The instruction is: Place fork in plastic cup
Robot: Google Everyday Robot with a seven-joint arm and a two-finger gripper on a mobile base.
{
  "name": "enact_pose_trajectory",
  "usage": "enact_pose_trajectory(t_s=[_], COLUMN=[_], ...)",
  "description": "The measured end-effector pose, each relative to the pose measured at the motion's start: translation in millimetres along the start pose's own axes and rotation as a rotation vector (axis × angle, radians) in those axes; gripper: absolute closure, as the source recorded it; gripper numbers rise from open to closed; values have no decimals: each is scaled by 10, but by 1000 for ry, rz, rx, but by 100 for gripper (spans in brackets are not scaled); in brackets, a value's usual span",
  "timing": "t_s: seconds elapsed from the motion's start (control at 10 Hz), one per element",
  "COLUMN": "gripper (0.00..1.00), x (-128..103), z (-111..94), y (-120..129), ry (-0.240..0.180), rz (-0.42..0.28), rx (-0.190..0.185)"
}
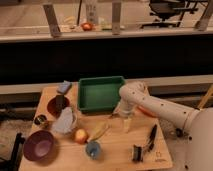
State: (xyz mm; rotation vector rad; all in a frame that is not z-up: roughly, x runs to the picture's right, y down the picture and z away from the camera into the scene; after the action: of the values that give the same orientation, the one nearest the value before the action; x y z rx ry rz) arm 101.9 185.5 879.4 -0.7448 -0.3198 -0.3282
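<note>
My gripper [125, 123] hangs from the white arm and points down at the wooden table [115, 150], just in front of the right corner of the green tray [100, 93]. A small slim object, likely the fork [112, 115], lies on the table just left of the gripper; I cannot tell if they touch. A small blue cup [92, 149] stands upright near the front edge, down and left of the gripper.
A banana [98, 131] lies between gripper and cup, and an apple lies up and left of the cup. A pale clear container [65, 120], a dark red bowl [56, 105], a purple bowl [39, 145] and a can [40, 120] are at the left. Black-handled utensils [150, 137] lie at the right.
</note>
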Motion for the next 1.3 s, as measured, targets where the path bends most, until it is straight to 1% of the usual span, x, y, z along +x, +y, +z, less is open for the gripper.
enact_pose_trajectory(t_s=[0.1, 0.2, 0.3, 0.6, 0.8, 0.9, 1.0, 1.1, 1.3], gripper=[29, 41, 48, 80, 97, 100, 100, 100, 100], x=[21, 40, 42, 43, 57, 71, 69, 75, 91], z=[4, 8, 7, -27, -56, -47, -55, -108, -245], y=[-17, -41, -48, -67, -56, -33, -36, -44, -30], ry=[1, 1, 1, 2, 6, 4, 4, 4, 8], rz=[5, 8, 8, 2, 2, 4, 2, -14, -48], rx=[3, 10, 11, 15, 11, 8, 10, 23, 38])
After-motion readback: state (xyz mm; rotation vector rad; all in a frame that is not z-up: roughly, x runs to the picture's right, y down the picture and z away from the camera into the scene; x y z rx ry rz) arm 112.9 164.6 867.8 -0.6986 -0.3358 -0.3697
